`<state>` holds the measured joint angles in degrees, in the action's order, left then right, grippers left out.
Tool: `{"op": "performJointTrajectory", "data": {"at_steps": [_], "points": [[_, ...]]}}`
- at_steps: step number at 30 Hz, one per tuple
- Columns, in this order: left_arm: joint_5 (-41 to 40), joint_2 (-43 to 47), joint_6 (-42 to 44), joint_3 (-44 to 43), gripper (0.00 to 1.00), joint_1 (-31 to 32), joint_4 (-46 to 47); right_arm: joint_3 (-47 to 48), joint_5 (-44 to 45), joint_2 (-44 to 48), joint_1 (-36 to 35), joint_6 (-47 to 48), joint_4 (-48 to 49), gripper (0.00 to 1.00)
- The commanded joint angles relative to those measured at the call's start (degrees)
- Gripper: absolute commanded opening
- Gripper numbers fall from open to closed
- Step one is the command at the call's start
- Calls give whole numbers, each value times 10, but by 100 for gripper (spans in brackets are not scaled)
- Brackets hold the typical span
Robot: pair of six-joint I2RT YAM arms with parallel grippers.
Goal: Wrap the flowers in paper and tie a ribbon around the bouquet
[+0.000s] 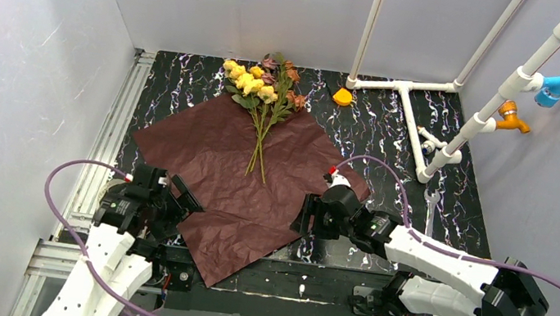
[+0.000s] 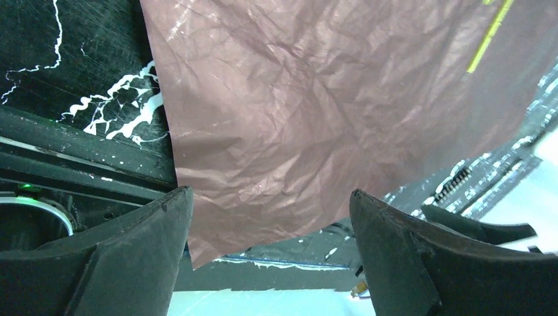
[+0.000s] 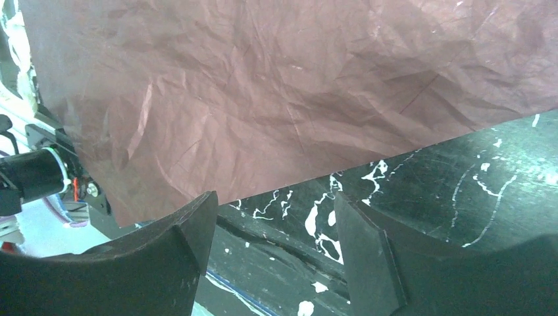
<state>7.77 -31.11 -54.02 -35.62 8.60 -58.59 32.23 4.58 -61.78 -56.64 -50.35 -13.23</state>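
The paper (image 1: pixel 233 176) lies flat on the black marbled table as a maroon diamond, dull side up, its near corner hanging over the front edge. The flowers (image 1: pixel 264 90) rest on its far corner, yellow and pink-brown blooms pointing away, stems toward the middle. My left gripper (image 1: pixel 182 194) is open at the paper's near-left edge; in the left wrist view the paper (image 2: pixel 303 112) shows beyond the open left gripper (image 2: pixel 270 204). My right gripper (image 1: pixel 303 213) is open at the near-right edge, and the paper (image 3: pixel 263 92) lies just beyond the right gripper (image 3: pixel 275 204). No ribbon is in view.
A small orange cap (image 1: pixel 342 96) sits at the back of the table. A white pipe frame (image 1: pixel 431 121) with blue and orange fittings stands at the right. A metal wrench (image 1: pixel 430 210) lies near the right side. Purple cables loop from both arms.
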Motion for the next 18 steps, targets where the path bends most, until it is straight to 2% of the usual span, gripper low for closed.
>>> {"op": "performJointTrajectory", "data": {"at_steps": [1,7,14,18], "points": [[-54,-30,-71,40,87,35,-60,36,33,7,0,26,-12,75],[-152,-27,-156,39,82,107,-105,33,39,5,0,34,-9,76],[-198,-86,-227,53,81,159,-101,40,28,-18,0,49,-3,76],[-213,-82,-246,65,81,162,-81,50,29,-21,0,58,-14,77]]}}
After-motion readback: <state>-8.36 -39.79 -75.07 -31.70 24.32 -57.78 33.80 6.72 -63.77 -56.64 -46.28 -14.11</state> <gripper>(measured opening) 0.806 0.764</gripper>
